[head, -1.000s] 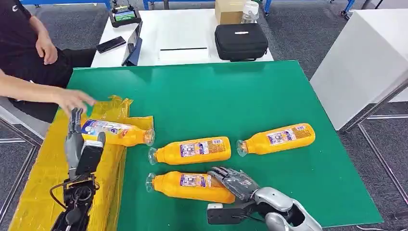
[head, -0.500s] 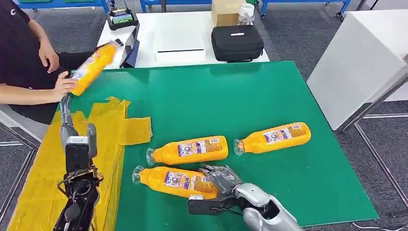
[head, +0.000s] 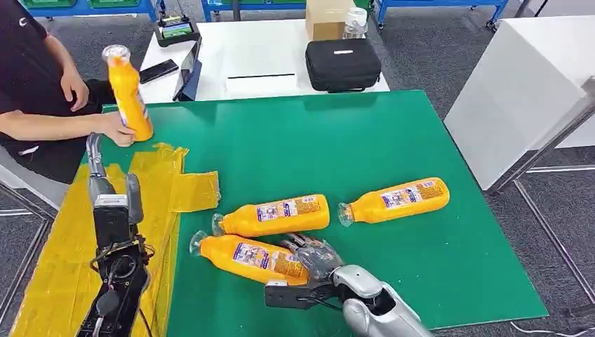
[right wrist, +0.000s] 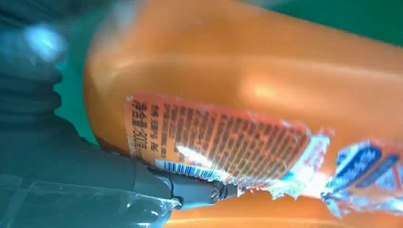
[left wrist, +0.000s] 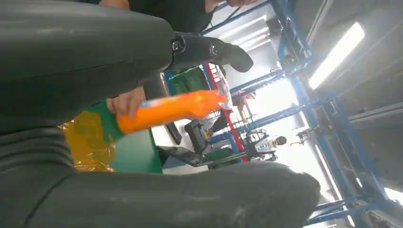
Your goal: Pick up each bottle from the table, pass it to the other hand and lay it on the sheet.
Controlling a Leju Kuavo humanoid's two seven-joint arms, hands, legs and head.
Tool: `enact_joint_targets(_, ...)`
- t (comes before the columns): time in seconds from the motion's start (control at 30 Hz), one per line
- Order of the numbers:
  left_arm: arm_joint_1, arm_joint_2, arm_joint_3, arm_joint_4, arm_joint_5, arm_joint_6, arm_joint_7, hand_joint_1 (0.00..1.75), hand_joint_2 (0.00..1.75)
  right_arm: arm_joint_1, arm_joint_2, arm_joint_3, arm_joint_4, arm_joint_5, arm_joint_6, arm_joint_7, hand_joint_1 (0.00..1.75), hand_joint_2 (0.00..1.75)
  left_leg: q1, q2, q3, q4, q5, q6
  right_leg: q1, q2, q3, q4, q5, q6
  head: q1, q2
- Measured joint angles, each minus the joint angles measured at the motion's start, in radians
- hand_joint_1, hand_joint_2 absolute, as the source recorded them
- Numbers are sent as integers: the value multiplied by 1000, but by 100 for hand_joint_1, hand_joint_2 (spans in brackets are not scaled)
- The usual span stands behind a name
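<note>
The right hand is laid over the butt end of the nearest bottle, its fingers open along the bottle's far side and its silver forearm entering from the lower edge of the head view; the bottle lies on the green counter, tilted, its cap pointing toward the yellow sheet. In the right wrist view the bottle's orange body is pressed close against the hand, though how far the fingers wrap round it is hidden. The left hand is held upright above the sheet, fingers extended and apart, with nothing in it. Two more bottles lie on the counter beyond the nearest bottle: a second bottle just behind it and a third bottle further right. Past the sheet's far corner, an upright bottle is held by a person's hand; the person is cut off at the frame edge.
</note>
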Motion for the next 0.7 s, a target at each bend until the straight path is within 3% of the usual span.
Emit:
enact_joint_targets(0.4, -8, 0, -2, 9, 42, -4, -7, 0, 0, 2, 5, -3, 3, -22, 17, -7, 0, 0, 0, 0, -1, 0, 0, 0, 0, 0, -1, 0, 0, 0, 0, 0)
enact_joint_targets(0.7, -15, 0, -2, 23, 66, -13, -32, 0, 0, 27, -22, -24, -51, -278, 108, -97, 0, 0, 0, 0, -4, 0, 0, 0, -1, 0, -3, 0, 0, 0, 0, 0)
